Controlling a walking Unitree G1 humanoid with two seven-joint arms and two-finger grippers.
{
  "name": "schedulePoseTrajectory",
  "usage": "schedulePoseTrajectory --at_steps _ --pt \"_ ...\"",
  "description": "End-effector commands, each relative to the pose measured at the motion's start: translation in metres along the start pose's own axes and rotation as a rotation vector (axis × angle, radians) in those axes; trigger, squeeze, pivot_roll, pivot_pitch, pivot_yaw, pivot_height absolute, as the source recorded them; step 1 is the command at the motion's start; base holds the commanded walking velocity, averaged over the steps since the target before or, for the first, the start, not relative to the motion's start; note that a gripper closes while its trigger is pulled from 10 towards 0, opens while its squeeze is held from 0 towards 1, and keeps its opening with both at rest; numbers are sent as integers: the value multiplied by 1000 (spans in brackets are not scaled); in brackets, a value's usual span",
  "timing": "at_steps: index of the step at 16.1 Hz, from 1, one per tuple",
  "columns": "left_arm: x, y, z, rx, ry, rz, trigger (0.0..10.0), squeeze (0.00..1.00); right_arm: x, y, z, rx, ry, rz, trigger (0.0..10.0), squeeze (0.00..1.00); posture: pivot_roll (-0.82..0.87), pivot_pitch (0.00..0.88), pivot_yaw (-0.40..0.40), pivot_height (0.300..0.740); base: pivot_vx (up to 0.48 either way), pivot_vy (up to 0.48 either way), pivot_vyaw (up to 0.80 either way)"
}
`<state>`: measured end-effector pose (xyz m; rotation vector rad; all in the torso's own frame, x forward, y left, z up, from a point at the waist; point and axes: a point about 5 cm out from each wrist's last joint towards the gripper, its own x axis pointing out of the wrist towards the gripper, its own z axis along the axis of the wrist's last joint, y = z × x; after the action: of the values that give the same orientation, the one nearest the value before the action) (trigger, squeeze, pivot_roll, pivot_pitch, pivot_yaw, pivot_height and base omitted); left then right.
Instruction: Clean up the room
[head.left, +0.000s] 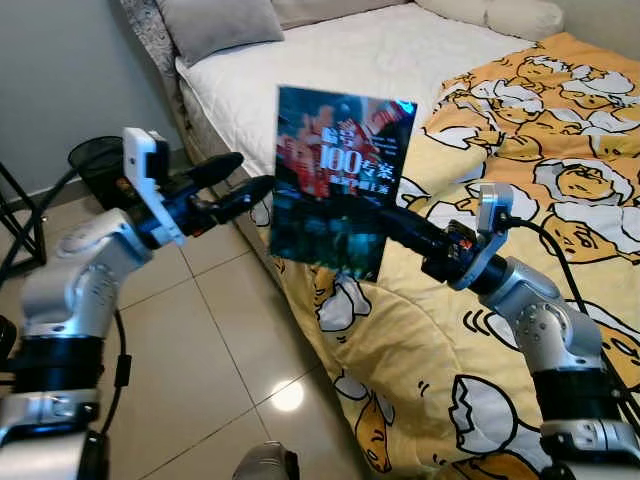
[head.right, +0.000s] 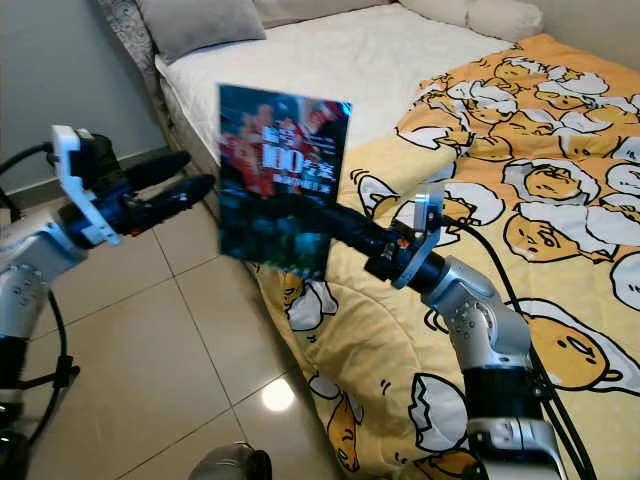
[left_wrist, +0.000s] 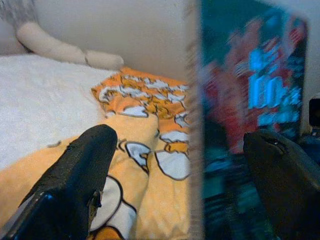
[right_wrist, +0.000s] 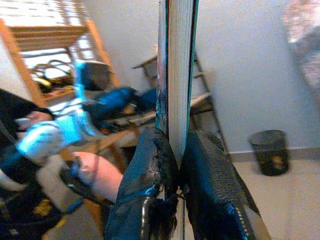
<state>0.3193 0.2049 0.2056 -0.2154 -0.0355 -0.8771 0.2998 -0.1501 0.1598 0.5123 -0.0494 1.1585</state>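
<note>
Nearest the camera, the right arm reaches up from beside the bed (head.left: 330, 50), and its right tool (head.left: 385, 222) is clenched on the right side edge of a book (head.left: 340, 175). That pinch holds the book upright in the air, cover toward the head camera, above the bed's near edge where the yellow egg-print duvet (head.left: 560, 180) hangs toward the tiled floor (head.left: 200, 340). In the right wrist view the two black fingers (right_wrist: 150, 165) press the pages from both sides, which is why the book stands so straight.

The left tool (head.left: 235, 185) sits on the side of the book away from the duvet, fingers spread and pointing at the book's edge. In the left wrist view the edge lies between the fingers, though none appears to touch it yet. This looks like a handover, or a two-handed steadying, since one narrow pinch at the side leaves a tall book free to swing.

A black wastebasket (head.left: 100, 160) stands on the floor by the wall, beyond the left arm from the book, and a grey pillow (head.left: 215, 25) lies at the head of the bed.
</note>
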Motion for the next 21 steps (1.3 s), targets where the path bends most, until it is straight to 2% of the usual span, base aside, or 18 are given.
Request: schedulePoseTrajectory --at_steps 1,4,6,7,8,9,21 --pt "-1 3 3 -14 2 -8 10000 0 4 7 10 -14 -33 60 0 0 80 0 39 740 0 0 0" --pt "1 -8 -14 -126 63 -164 10000 0 10 20 10 29 -23 146 0 0 81 0 34 740 0 0 0" --pt "2 -14 -17 -155 86 -233 10000 0 13 26 9 46 -11 175 0 0 81 0 33 740 0 0 0" --pt "4 -16 -16 -165 89 -259 4392 0 14 26 8 48 -9 179 0 0 81 0 34 740 0 0 0" --pt "4 -16 -15 -166 87 -261 1882 0 15 26 9 50 -8 178 0 0 81 0 34 740 0 0 0" --pt "3 -16 -12 -177 72 -276 0 0 15 27 9 52 -8 180 0 0 79 0 36 740 0 0 0" --pt "-4 -25 -10 -232 72 -356 0 0 17 25 11 75 -33 170 0 0 77 0 32 740 0 0 0"
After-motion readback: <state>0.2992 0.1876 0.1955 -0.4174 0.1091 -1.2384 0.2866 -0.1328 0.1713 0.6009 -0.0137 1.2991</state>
